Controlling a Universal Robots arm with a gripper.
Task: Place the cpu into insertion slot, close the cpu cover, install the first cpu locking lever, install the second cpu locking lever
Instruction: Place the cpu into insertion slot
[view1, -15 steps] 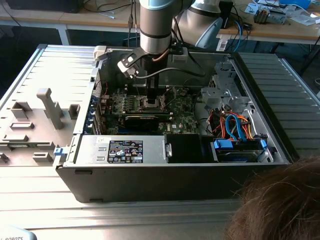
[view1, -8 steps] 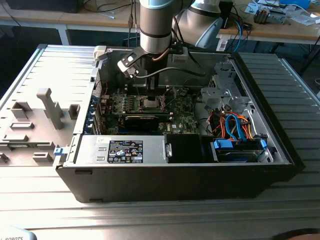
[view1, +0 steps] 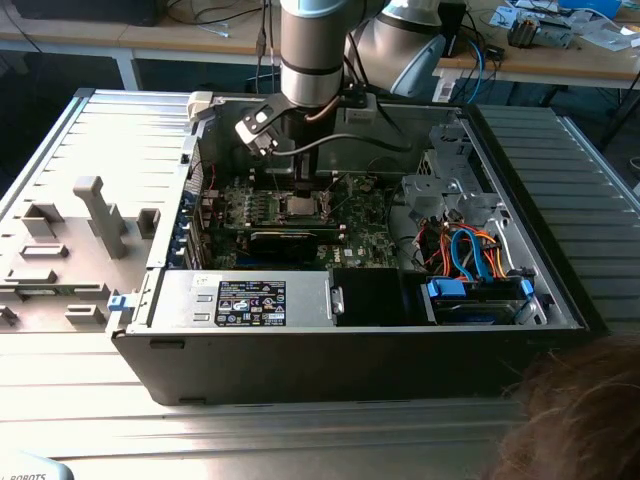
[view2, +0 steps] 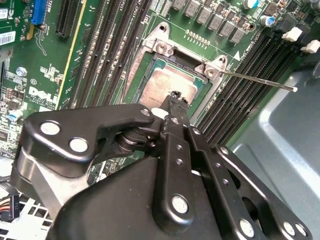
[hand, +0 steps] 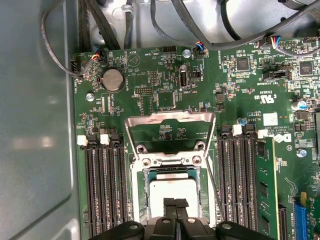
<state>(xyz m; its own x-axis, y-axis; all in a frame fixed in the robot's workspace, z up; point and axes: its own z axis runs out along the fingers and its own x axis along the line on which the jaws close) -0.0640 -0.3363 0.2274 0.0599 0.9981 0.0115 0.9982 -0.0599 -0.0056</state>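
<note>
The cpu (hand: 172, 187) lies flat in the insertion slot (hand: 167, 161). The gripper (hand: 175, 204) is right over it, jaws brought together, tips at the chip's top. The cpu cover (hand: 170, 118) stands swung open, and a locking lever (view2: 260, 81) juts free. Black memory slots (hand: 102, 190) flank the socket. In the exterior view a black card (view1: 290, 238) sits at the socket's six o'clock and coloured cables (view1: 470, 250) at three o'clock.
</note>
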